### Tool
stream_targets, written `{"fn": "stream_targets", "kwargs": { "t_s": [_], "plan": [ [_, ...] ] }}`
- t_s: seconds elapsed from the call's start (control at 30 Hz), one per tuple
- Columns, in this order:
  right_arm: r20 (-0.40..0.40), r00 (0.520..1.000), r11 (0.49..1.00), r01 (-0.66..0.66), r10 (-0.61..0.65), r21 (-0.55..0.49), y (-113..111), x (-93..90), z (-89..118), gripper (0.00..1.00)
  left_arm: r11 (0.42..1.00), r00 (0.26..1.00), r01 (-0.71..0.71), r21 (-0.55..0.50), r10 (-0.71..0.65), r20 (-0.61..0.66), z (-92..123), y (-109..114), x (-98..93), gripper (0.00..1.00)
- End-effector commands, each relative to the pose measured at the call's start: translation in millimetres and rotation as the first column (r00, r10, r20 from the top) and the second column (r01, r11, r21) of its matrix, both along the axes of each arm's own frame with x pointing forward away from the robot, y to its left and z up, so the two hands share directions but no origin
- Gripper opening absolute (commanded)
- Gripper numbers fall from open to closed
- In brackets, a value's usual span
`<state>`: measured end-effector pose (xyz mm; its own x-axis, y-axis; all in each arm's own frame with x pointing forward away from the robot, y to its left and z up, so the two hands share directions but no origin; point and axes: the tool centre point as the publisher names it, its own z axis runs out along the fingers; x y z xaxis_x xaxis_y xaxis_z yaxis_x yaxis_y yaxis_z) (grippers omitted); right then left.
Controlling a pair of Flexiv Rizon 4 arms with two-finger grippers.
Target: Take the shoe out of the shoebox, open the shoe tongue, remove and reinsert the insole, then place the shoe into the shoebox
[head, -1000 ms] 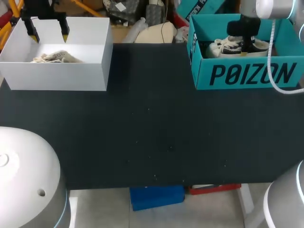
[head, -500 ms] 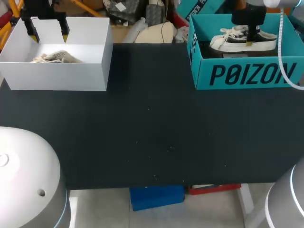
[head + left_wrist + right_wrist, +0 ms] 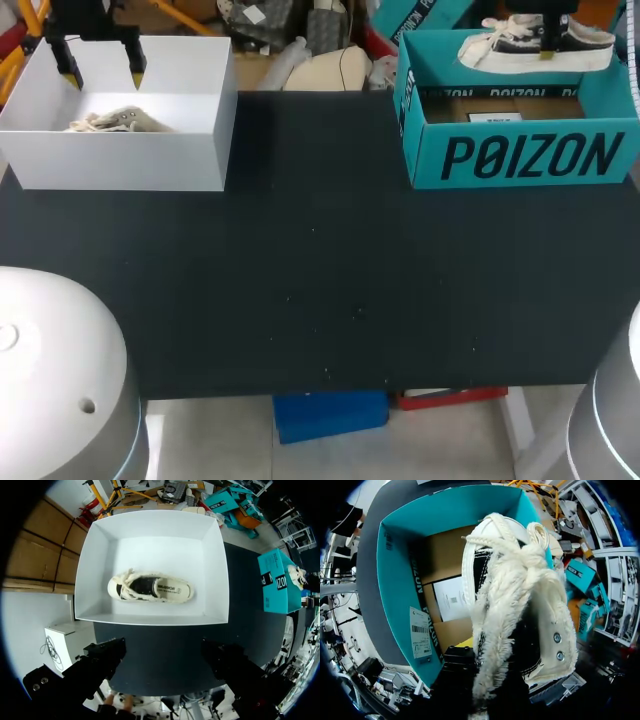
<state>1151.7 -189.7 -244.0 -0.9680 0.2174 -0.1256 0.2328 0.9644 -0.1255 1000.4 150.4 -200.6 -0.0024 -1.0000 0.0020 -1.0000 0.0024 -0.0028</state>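
Overhead, a black table is filling most of the head view. At its far left corner a white open box is sitting, and at its far right corner a teal shoebox is standing open. The shoebox is showing a brown cardboard floor with a white paper sheet lying on it. The left gripper is hanging over the back of the white box with its two fingers spread wide and gripping nothing. In the left wrist view its dark fingers are framing the box from above, well clear of it. The right gripper is clamping its fingers on a black and white sneaker near its middle. It is holding the sneaker in the air above the teal shoebox, clear of the box floor, toe pointing toward the table's left side. In the right wrist view the sneaker's white laces and fleecy lining are facing the camera. A cream shoe is lying inside the white box, near its middle, opening upward
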Motion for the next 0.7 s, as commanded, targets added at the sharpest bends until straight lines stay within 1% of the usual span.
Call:
{"fn": "stream_targets", "kwargs": {
  "t_s": [0.03,0.2,0.37,0.4,0.43,0.47,0.53,0.67,0.7],
  "plan": [
    [0.213,0.977,0.997,0.001,0.016,-0.079,35.3,-57.5,86.9,0.0,1.0,1.0,0.0,0.0,0.0,-0.001,-0.1,0.1,-0.1,1.0],
    [0.269,0.963,0.993,0.025,0.007,-0.118,80.6,-85.4,121.5,0.0,1.0,1.0,0.0,0.0,0.0,-0.001,-0.1,0.1,-0.1,1.0],
    [0.306,0.952,0.99,0.044,-0.001,-0.134,136.4,-121.0,144.6,0.0,1.0,1.0,0.0,0.0,0.0,-0.001,-0.1,0.1,-0.1,1.0],
    [0.314,0.95,0.99,0.047,-0.002,-0.135,152.1,-131.2,147.4,0.0,1.0,1.0,0.0,0.0,0.0,-0.001,-0.1,0.1,-0.1,1.0],
    [0.315,0.949,0.989,0.049,-0.003,-0.137,160.4,-136.5,148.2,0.0,1.0,1.0,0.0,0.0,0.0,-0.001,-0.1,0.1,-0.1,1.0],
    [0.318,0.948,0.989,0.051,-0.004,-0.137,176.0,-146.5,149.4,0.0,1.0,1.0,0.0,0.0,0.0,-0.001,-0.1,0.1,-0.1,1.0],
    [0.326,0.945,0.99,0.053,-0.007,-0.132,194.9,-158.4,149.9,0.0,1.0,1.0,0.0,0.0,0.0,-0.001,-0.1,0.1,-0.1,1.0],
    [0.341,0.94,0.993,0.048,-0.009,-0.106,240.9,-188.0,145.8,0.0,1.0,1.0,0.0,0.0,0.0,-0.001,-0.1,0.1,-0.1,1.0],
    [0.344,0.939,0.994,0.049,-0.014,-0.095,248.9,-193.2,144.0,0.0,1.0,1.0,0.0,0.0,0.0,-0.001,-0.1,0.1,-0.1,1.0]
  ]
}}
